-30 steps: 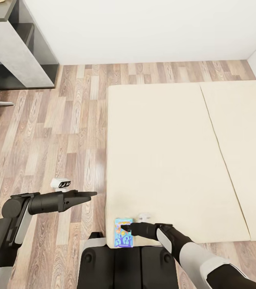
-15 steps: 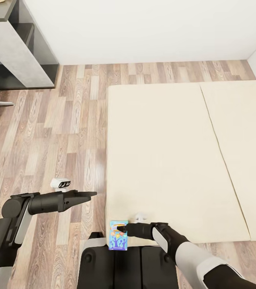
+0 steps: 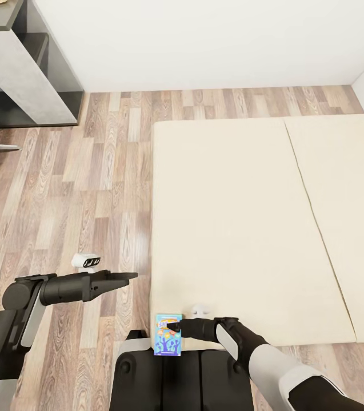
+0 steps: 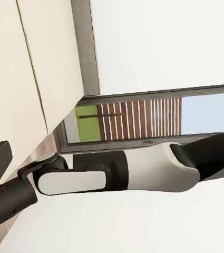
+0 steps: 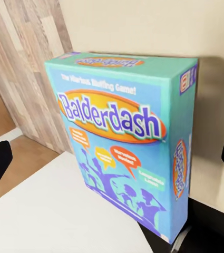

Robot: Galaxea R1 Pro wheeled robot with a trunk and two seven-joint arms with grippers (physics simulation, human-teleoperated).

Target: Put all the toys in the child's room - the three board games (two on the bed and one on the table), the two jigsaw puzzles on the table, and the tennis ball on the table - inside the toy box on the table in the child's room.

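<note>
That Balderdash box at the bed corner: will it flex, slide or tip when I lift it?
The Balderdash box looks like a crisp-edged carton, so probably stiff. Its glossy printed faces may slip in the right gripper. It overhangs the bed edge, so a nudge could tip it off.

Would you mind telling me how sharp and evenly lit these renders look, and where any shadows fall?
Head view: flat, even light, crisp throughout; the bed shows no glare. Right wrist view: the board game lettering reads sharply, and its shadow darkens the bed beside it. Left wrist view: sharp, the pale surfaces nearly featureless.
</note>
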